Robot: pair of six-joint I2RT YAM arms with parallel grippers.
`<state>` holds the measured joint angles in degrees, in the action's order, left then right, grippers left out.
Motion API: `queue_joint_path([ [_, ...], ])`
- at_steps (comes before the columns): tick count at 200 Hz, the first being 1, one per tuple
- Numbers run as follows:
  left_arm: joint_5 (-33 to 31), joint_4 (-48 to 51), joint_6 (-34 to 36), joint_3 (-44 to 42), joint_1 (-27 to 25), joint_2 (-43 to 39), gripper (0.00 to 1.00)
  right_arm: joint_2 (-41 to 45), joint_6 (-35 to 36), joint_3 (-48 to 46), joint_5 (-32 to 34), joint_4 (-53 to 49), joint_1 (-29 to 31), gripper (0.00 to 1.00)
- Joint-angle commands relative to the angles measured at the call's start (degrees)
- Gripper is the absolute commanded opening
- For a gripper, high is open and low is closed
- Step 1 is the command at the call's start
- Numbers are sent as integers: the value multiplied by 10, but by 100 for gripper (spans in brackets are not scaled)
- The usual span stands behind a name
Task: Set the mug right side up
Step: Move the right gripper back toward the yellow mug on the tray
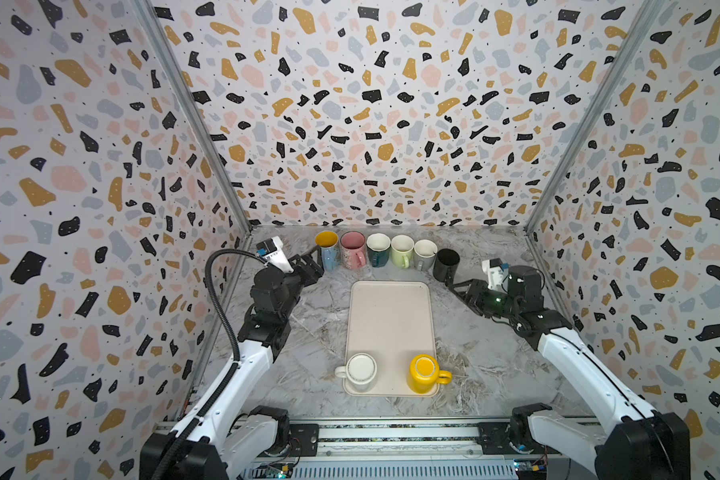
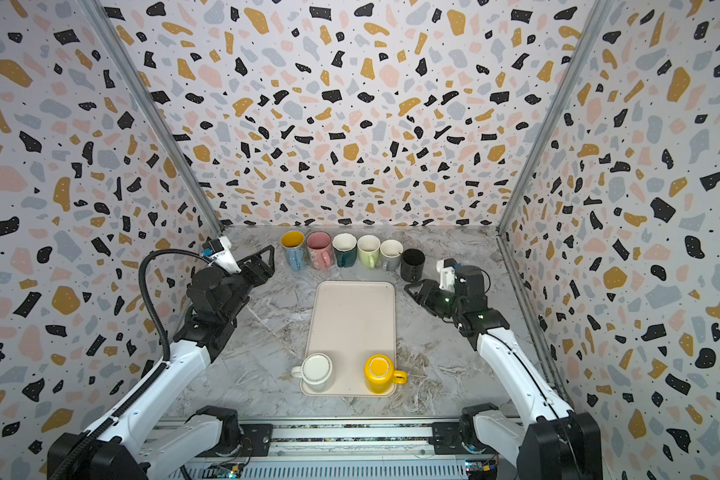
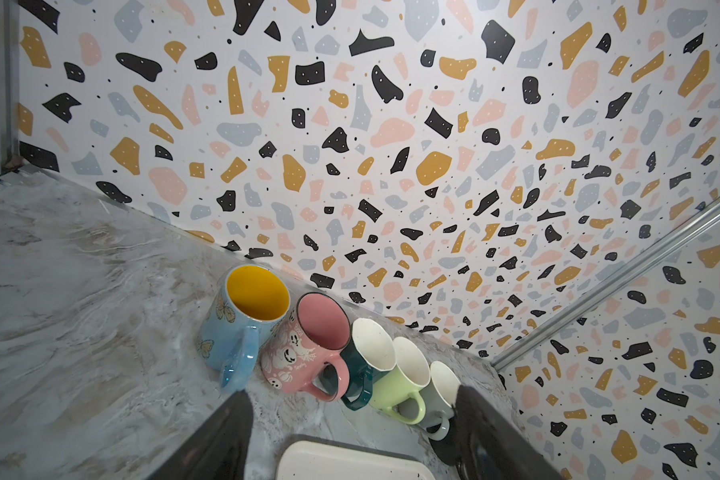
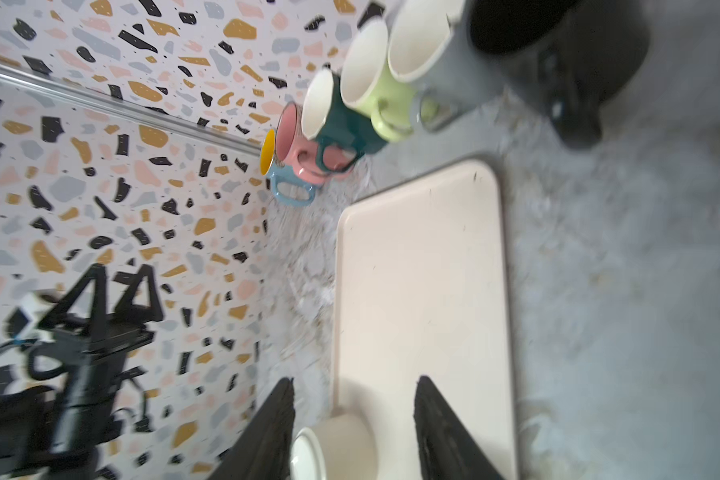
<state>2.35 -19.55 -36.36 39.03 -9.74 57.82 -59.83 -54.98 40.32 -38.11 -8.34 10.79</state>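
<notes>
Yellow mug (image 1: 424,372) and white mug (image 1: 360,371) base-up on tray (image 1: 391,307), likely waiting for flip; upright row (image 1: 402,249) behind looks done; left claw (image 2: 272,259), right claw (image 4: 356,378) spread, empty.

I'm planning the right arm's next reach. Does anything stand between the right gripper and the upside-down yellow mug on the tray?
Nothing visible does. Between the right gripper and the yellow mug lies only bare tray and tabletop; the black mug stands farther back, the white mug at the tray's other near corner.
</notes>
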Motion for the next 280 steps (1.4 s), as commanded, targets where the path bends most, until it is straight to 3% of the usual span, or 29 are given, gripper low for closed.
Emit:
queue_joint_path([
  [1, -15, -29, -3, -11, 3, -26, 78, 50, -196, -59, -125, -26, -3, 43],
  [47, -40, -1, 9, -12, 4, -57, 78, 176, -317, -120, -130, -114, -2, 40],
  [116, -36, -8, 1, -15, 4, -55, 79, 299, -358, -169, -139, -302, 1, 45],
  [174, -48, -1, 11, -13, 4, -50, 79, 303, -345, -201, -156, -359, 19, 57],
  [280, -55, -11, 23, -16, 3, -33, 80, 218, -420, -250, -143, -188, 59, 57],
])
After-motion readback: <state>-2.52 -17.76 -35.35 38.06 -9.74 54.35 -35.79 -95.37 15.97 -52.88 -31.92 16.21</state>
